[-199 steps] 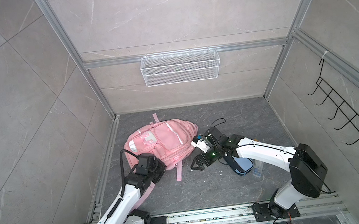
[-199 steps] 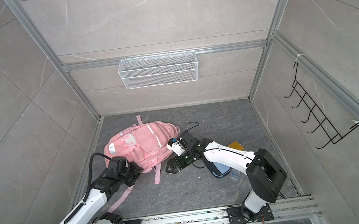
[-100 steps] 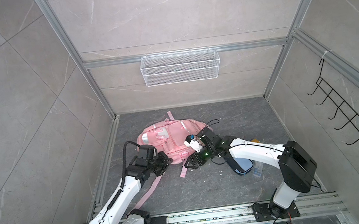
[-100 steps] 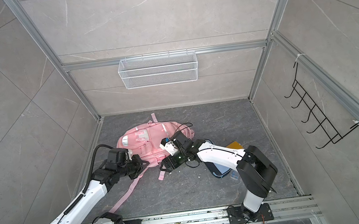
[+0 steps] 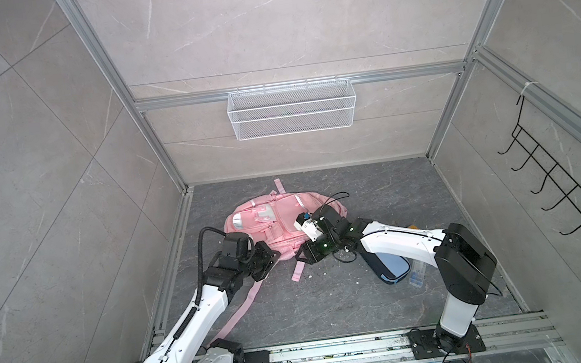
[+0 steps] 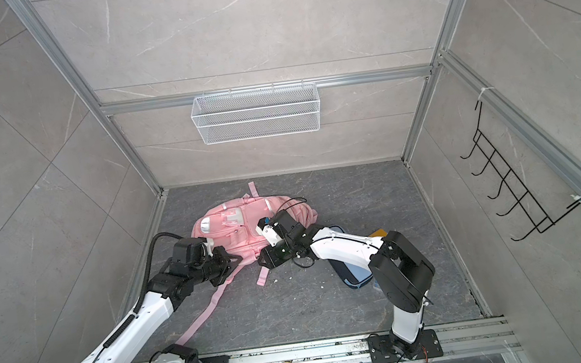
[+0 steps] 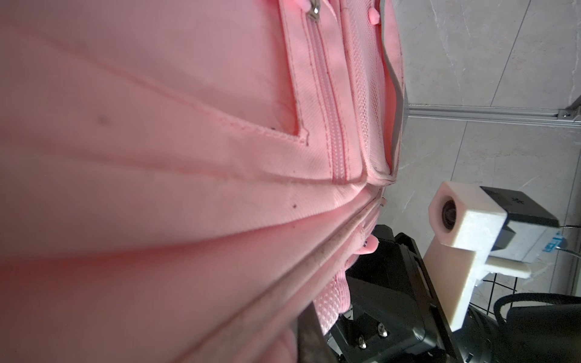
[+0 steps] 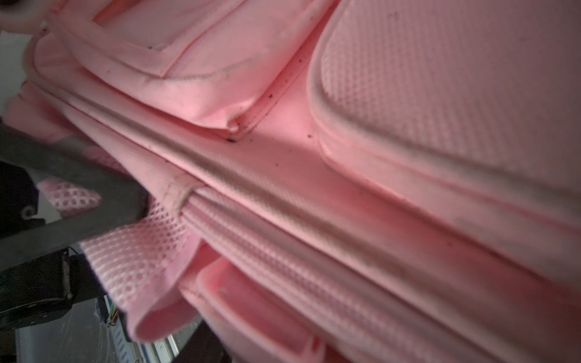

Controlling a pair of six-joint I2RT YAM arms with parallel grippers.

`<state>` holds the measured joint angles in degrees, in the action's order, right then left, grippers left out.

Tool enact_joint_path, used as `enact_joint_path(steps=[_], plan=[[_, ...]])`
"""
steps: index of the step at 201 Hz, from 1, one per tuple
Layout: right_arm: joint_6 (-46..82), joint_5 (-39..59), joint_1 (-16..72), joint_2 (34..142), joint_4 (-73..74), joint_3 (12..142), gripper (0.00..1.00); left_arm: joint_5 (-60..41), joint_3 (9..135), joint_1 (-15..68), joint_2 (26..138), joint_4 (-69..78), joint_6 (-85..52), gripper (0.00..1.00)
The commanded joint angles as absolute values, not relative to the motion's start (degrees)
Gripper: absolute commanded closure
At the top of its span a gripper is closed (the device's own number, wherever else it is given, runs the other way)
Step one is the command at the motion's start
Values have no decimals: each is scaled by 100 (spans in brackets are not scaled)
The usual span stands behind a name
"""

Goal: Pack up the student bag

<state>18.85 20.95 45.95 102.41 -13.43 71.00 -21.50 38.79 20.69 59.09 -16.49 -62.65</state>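
Both top views: student bag [image 5: 266, 215] is lying on the counter [image 5: 334, 309], left of centre, mid-depth; left tool [image 5: 272, 257] is clamping shut on its near-left edge; right tool [image 5: 301, 260] is sitting at the near edge. Left wrist: pink fabric is filling the frame. Right wrist: same; cannot tell that tool's opening.

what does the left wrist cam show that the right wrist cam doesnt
Left wrist only: the right arm's white camera housing, grey wall tiles, an aluminium rail, and a closed zip on the pink backpack. Right wrist only: a raised padded mesh panel. Both: the backpack's pink fabric and soiled piping, up close, filling most of the frame.
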Motion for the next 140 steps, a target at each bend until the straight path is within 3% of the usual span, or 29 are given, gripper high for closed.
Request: enact_joint_path(steps=[1,78,120,131,140], plan=[[1837,1864,4597,10435,-1032,7398,54,-2820,4151,2136,5799,-958,-6304,100],[1717,1951,4607,10578,-967,7721,50,-2774,4120,2188,5873,-681,-6490,100],[1694,1848,4610,10491,-915,7604,37,-2738,4044,2197,5890,-498,-6648,100],[1689,1846,4611,10478,-881,7576,39,-2738,4036,2206,5905,-449,-6678,100],[1679,1870,4610,10484,-887,7589,47,-2742,4036,2219,5926,-422,-6695,100]])
